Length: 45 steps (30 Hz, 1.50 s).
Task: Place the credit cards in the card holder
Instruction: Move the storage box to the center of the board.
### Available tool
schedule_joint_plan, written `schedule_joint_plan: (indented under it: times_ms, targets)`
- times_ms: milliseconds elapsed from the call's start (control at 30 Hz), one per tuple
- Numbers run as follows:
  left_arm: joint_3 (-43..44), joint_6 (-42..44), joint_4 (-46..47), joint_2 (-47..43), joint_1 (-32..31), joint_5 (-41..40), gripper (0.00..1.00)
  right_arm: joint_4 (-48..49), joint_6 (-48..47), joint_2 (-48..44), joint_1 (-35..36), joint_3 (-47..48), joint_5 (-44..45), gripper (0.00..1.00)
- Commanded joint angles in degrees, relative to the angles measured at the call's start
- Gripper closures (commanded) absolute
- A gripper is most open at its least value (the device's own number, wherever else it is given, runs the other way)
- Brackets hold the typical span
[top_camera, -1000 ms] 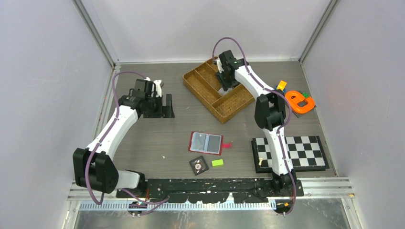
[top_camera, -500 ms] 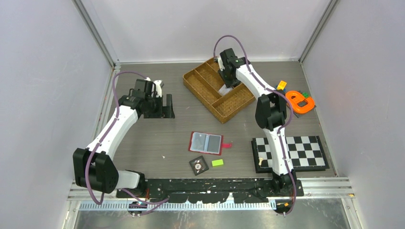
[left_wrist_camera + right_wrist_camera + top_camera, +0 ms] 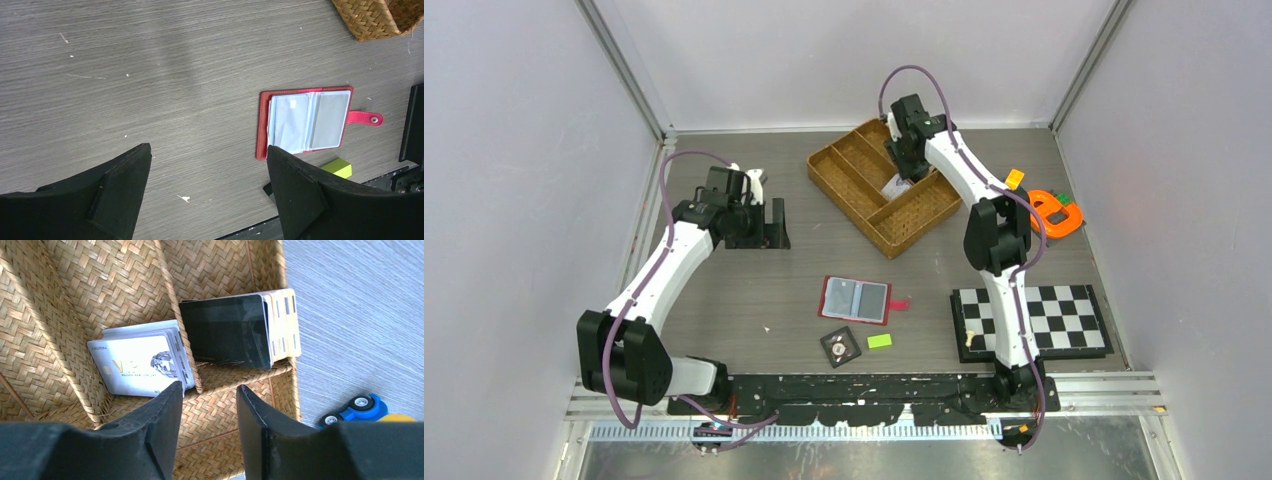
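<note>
2 stacks of credit cards, 1 silver-faced, 1 black-faced, sit in adjoining compartments of a woven tray. The red card holder lies open mid-table. Above the stacks the right gripper hovers part-open and empty; the left gripper gapes wide, empty.

txt: "VIP", gold, on white card | sm print: illegible; other txt: none

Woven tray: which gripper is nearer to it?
Right. The right gripper hangs over the woven tray, above the credit cards; the left gripper sits well off to its left.
</note>
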Motion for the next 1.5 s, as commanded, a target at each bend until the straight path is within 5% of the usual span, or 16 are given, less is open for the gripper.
schedule_joint_plan:
  times_ms: [0, 100, 233, 567, 1000, 1267, 1467]
  targets:
    - [-0.3, 0.7, 0.8, -1.1, 0.5, 0.7, 0.12, 1.5, -0.7, -4.1, -1.0, 1.7, 2.1, 0.45]
    - [-0.3, 0.7, 0.8, -0.9, 0.5, 0.6, 0.12, 1.6, -1.2, -2.5, -2.5, 3.5, 1.3, 0.28]
    - [-0.3, 0.7, 0.8, -0.4, 0.5, 0.7, 0.12, 1.5, -2.5, 0.0, -4.9, 6.0, -1.6, 0.2]
    - [-0.2, 0.8, 0.6, 0.4, 0.5, 0.4, 0.12, 0.8, -0.2, 5.4, -10.8, 9.3, -15.6, 0.19]
    - [-0.3, 0.7, 0.5, 0.5, 0.7, 1.0, 0.13, 8.3, 12.3, -2.4, -11.8, -6.5, -29.5, 0.25]
    - [-0.4, 0.4, 0.8, 0.6, 0.7, 1.8, 0.13, 14.5, 22.2, -13.0, -8.5, -21.3, -26.9, 0.3]
    - [-0.4, 0.3, 0.8, 0.7, 0.7, 2.4, 0.14, 14.4, 25.0, -13.9, -6.4, -21.0, -18.5, 0.27]
